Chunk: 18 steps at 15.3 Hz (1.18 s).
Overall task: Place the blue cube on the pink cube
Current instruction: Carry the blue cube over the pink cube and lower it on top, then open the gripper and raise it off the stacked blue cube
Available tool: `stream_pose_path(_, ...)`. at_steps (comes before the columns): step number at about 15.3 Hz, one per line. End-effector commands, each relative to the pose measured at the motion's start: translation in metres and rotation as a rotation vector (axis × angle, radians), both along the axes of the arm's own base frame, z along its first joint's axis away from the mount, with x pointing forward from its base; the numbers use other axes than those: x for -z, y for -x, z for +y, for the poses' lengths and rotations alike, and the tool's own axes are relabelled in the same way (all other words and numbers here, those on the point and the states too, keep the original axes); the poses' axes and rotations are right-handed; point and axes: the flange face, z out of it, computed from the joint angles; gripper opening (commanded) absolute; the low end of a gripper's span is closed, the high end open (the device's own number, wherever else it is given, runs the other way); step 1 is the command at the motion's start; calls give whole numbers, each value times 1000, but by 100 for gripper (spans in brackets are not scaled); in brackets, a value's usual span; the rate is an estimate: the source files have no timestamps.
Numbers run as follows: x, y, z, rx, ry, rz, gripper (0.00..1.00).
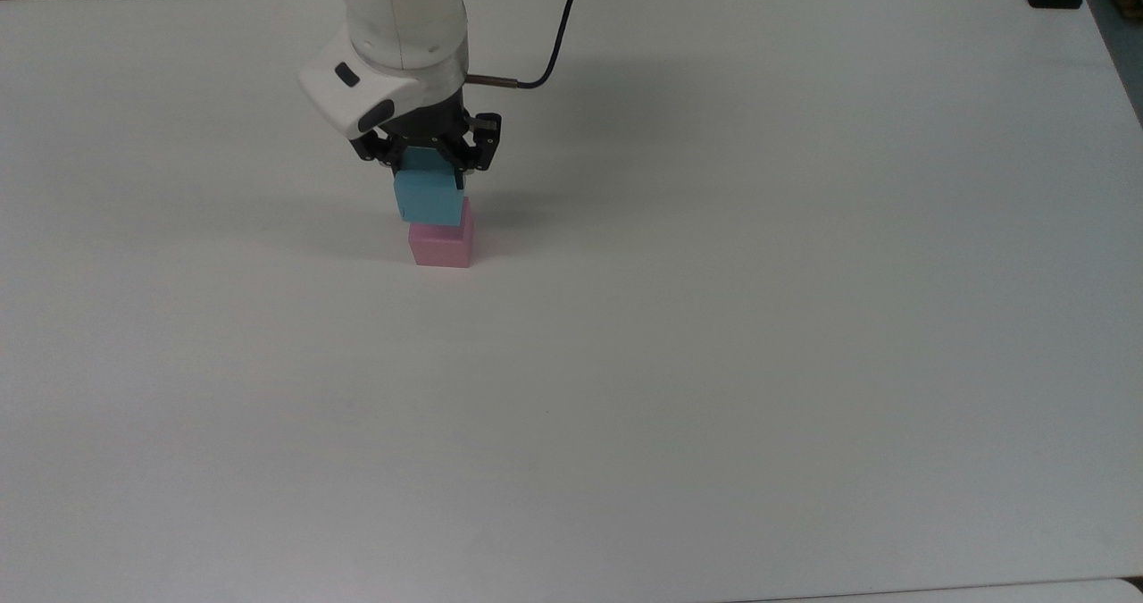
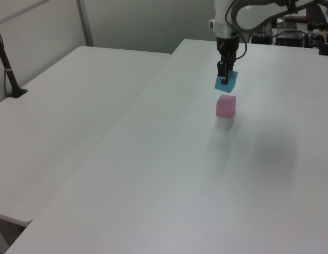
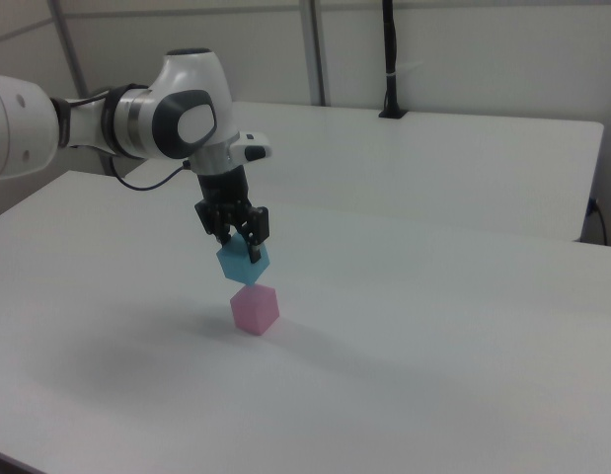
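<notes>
Claw (image 1: 430, 177) clamped on the blue cube (image 1: 430, 199), 1 finger on each of 2 opposite faces, pointing straight down from the white arm (image 1: 402, 22). In the right view the claw (image 3: 241, 242) holds the blue cube (image 3: 244, 262) in the air, turned so that a corner faces the camera.

Blue cube sits directly above the pink cube (image 1: 440, 242). Right view shows no gap between the lowest corner of the blue cube and the top of the pink cube (image 3: 254, 310). Left view shows them close, apart: blue cube (image 2: 226, 82) hangs just over the pink cube (image 2: 225, 106), a strip of white visible between them, the claw (image 2: 223, 76) gripping it from above.

Pink cube rests flat on the white surface (image 1: 714, 317), alone, roughly in the far-left quarter of the top view. In the top view the blue cube overlaps the pink cube's far edge, offset slightly toward the top view's left.

A black cable (image 1: 558, 40) runs from the arm's wrist toward the far edge of the surface. Second white table (image 2: 63, 116) stands beside the surface at the left view's left, carrying a black post (image 2: 7, 66) on a base partway along its edge.
</notes>
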Motion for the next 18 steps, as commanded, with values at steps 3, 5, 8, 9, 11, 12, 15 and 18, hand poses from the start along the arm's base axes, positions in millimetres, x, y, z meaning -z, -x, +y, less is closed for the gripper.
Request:
stream_pose_path(3,21,-5,9,2,20,5,58)
stream_pose_path(5,25,-4,8,1,26,12,58)
stream_pose_path(8,33,-2,7,-6,41,26,58)
stream_pose_path(9,38,-2,8,-9,43,33,58)
stream_pose_path(11,40,-2,7,-9,42,33,59)
stream_pose_path(12,41,-2,7,-8,44,34,70)
stream_pose_path(15,39,-2,6,-5,44,31,88)
stream_pose_path(18,36,-3,5,34,47,21,96)
